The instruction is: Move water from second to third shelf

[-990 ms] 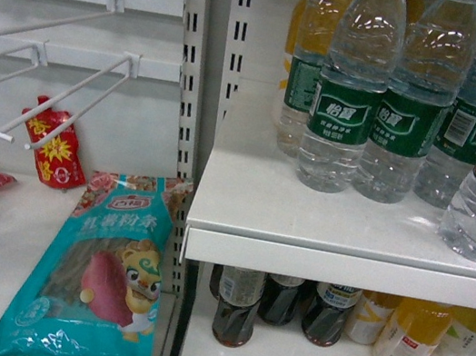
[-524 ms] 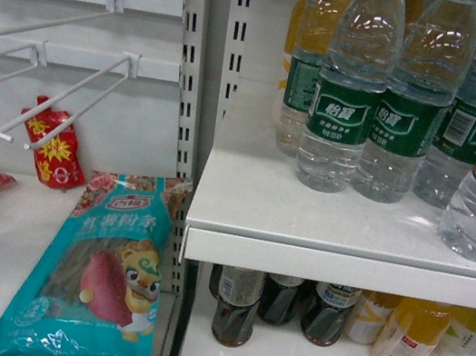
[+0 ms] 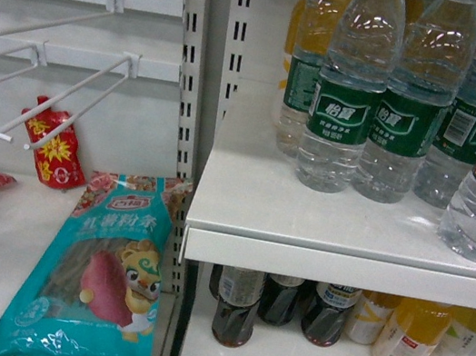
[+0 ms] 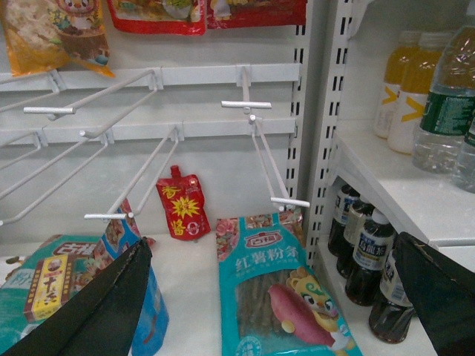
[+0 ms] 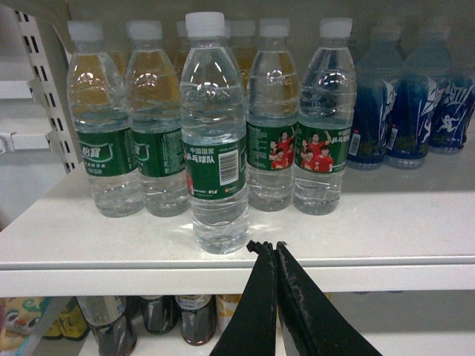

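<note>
Water bottles (image 5: pixel 215 141) on the shelf (image 3: pixel 305 213): clear ribbed plastic, glossy, with shiny green film labels and white plastic caps. Shelf itself looked like white painted metal, smooth, semi-gloss, catching bottle reflections. Left of it, slotted upright (image 3: pixel 185 58) and wire hooks (image 4: pixel 267 156) were white-coated metal. Teal snack bag (image 3: pixel 101 274) beside the shelf was glossy crinkled plastic film. Right fingers (image 5: pixel 276 297) were matt black with a rough edge.

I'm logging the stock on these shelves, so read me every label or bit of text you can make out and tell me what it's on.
"怡寶": white on the green labels of the water bottles.
"中国国家" and "乒乓球队": front water bottle, right wrist view.
"红薯粉条": teal sweet potato noodle bag.
"香" and "酱": red sauce pouch.
Dark drink bottles, orange juice bottles, blue-labelled bottles: print too small to read.
</note>
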